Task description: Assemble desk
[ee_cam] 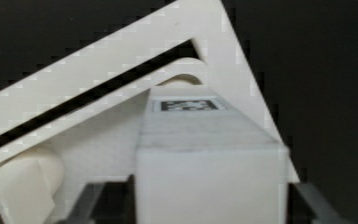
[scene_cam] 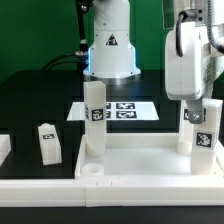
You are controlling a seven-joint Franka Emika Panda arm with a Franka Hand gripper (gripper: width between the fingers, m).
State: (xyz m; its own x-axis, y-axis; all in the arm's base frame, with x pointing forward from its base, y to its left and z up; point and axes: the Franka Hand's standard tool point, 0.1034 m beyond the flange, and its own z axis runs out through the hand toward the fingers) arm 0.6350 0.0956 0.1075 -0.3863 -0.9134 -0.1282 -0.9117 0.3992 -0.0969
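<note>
The white desk tabletop (scene_cam: 135,163) lies flat at the front with its rim up. One tagged leg (scene_cam: 93,115) stands upright in its back corner on the exterior view's left. My gripper (scene_cam: 203,110) is over the corner on the exterior view's right, shut on a second tagged leg (scene_cam: 203,135) that stands upright there. In the wrist view this leg (ee_cam: 202,150) fills the middle between my fingers (ee_cam: 105,200), with the tabletop rim (ee_cam: 197,35) behind it. A third leg (scene_cam: 48,143) lies loose on the black table, off the tabletop to the exterior view's left.
The marker board (scene_cam: 125,110) lies behind the tabletop, in front of the robot base (scene_cam: 110,50). A white part (scene_cam: 3,150) shows at the exterior view's left edge. An empty round socket (scene_cam: 92,171) sits in the tabletop's front corner.
</note>
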